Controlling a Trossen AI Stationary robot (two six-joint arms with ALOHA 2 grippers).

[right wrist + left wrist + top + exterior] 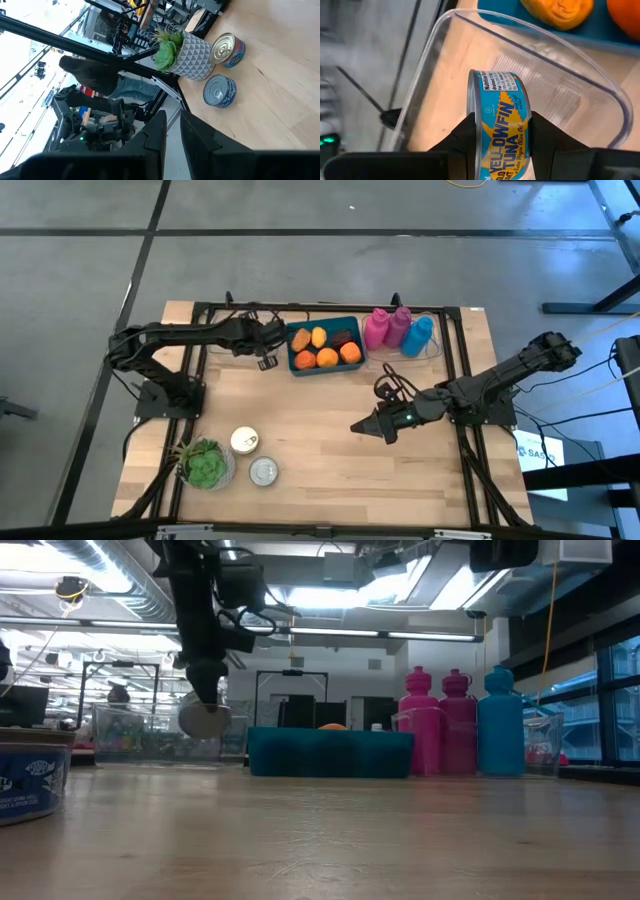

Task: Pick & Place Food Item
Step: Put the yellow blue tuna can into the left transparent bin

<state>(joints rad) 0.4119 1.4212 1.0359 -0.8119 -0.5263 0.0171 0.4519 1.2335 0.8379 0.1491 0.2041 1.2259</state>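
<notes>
Just left of the teal tray (325, 367), the left pincer (501, 127) clamps a yellowfin tuna can (501, 120) on edge, flat faces between its fingers, above a clear plastic bin (560, 55). The can looks rigid, fairly heavy and slick-walled, so that face-to-face hold suits it. In front of the tray's right end, the right pincer (171, 131) hangs nearly closed, grasping nothing.

A light wooden table (330, 440) carries a blue tray (325, 348) of fruit beside a clear bin (425, 348) holding bottles at the far edge. Two tins (254, 457) and a potted plant (205, 464) stand near the front left corner.
</notes>
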